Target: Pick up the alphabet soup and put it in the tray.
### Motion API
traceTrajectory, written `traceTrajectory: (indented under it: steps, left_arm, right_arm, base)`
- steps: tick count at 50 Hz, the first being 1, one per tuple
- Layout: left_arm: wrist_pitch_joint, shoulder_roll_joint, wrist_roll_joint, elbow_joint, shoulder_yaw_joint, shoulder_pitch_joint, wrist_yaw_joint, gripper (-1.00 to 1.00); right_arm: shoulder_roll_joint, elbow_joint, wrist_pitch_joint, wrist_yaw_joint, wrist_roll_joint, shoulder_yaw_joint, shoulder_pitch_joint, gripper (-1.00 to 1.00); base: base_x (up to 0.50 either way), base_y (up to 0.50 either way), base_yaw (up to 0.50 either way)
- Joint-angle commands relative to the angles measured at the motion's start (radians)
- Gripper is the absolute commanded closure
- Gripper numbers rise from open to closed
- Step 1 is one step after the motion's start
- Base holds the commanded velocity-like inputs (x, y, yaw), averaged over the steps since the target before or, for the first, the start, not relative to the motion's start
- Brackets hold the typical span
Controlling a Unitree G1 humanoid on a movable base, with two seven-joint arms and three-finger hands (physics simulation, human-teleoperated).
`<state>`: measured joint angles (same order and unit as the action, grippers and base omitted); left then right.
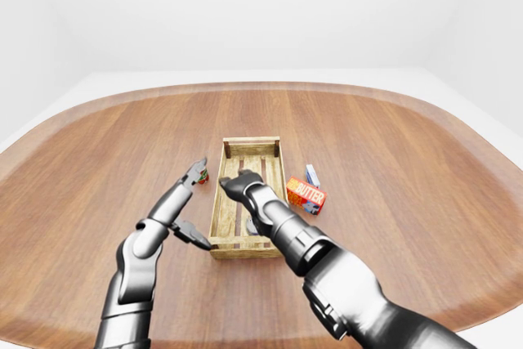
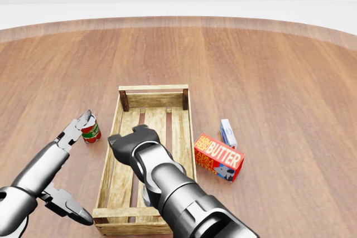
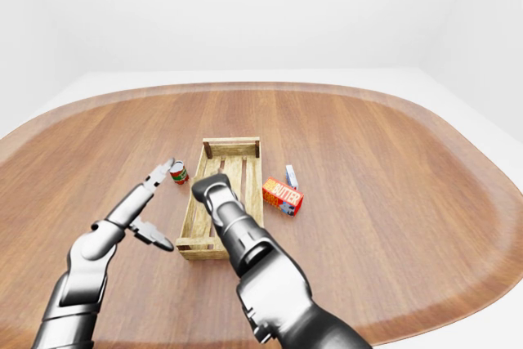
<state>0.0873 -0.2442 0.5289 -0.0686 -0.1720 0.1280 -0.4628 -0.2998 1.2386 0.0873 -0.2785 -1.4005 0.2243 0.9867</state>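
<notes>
The soup can (image 2: 90,129) is in the wooden tray, at its near end by the right hand; the can left of the tray (image 2: 110,154) in the head view is another one. So it's already in and nothing is gripping it.

Left hand (image 2: 71,165) is spread wide: two fingers reach up to the other can's near-left side, tips at or right by the label, can't tell if they touch. The thumb hangs low, well apart, near the tray's bottom-left corner. It's idle, not going for the soup can; at present the hand is beside the other can, not around it.

Right hand (image 2: 134,140) hovers over the tray's middle slats, w/ the forearm running down to the bottom edge of the view. Fingers look opened out, not pinching anything I can see, so the hand is open. It has just let go of the soup can there, and it still sits over the can, so it may need to clear off.

Butter box (image 2: 218,157) and a small white-blue carton (image 2: 227,132) lie right of the tray, apart from the job.

Next, I'd judge: draw the right hand away, leaving the soup can in the tray.
</notes>
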Motion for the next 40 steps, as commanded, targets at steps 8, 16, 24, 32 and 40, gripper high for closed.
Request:
traceTrajectory:
  steps: [8, 16, 24, 32, 40]
  left_arm:
    - [0.0, 0.007, 0.008, 0.009, 0.007, -0.003, -0.004, -1.0]
    - [0.0, 0.012, 0.004, 0.028, 0.011, 0.002, -0.011, -1.0]
    - [0.0, 0.019, 0.018, 0.024, 0.022, 0.003, 0.0, -1.0]
    - [0.0, 0.024, 0.023, 0.03, 0.028, 0.0, 0.004, -1.0]
    - [0.0, 0.022, 0.02, 0.029, 0.023, -0.011, 0.008, -1.0]
  right_arm:
    - [0.041, -0.21, -0.022, -0.024, 0.09, -0.019, 0.011, -0.95]
    - [0.09, -0.421, -0.037, -0.101, 0.142, -0.036, -0.051, -0.95]
    - [0.162, -0.663, -0.038, -0.192, 0.23, -0.07, -0.156, -0.95]
    - [0.231, -0.818, -0.008, -0.241, 0.345, -0.105, -0.222, -0.95]
    - [0.302, -0.867, -0.002, -0.217, 0.452, -0.144, -0.246, -0.95]
  base:
    - [0.0, 0.0, 0.0]
    - [0.0, 0.0, 0.0]
    - [0.0, 0.0, 0.0]
    - [0.0, 0.0, 0.0]
    - [0.0, 0.0, 0.0]
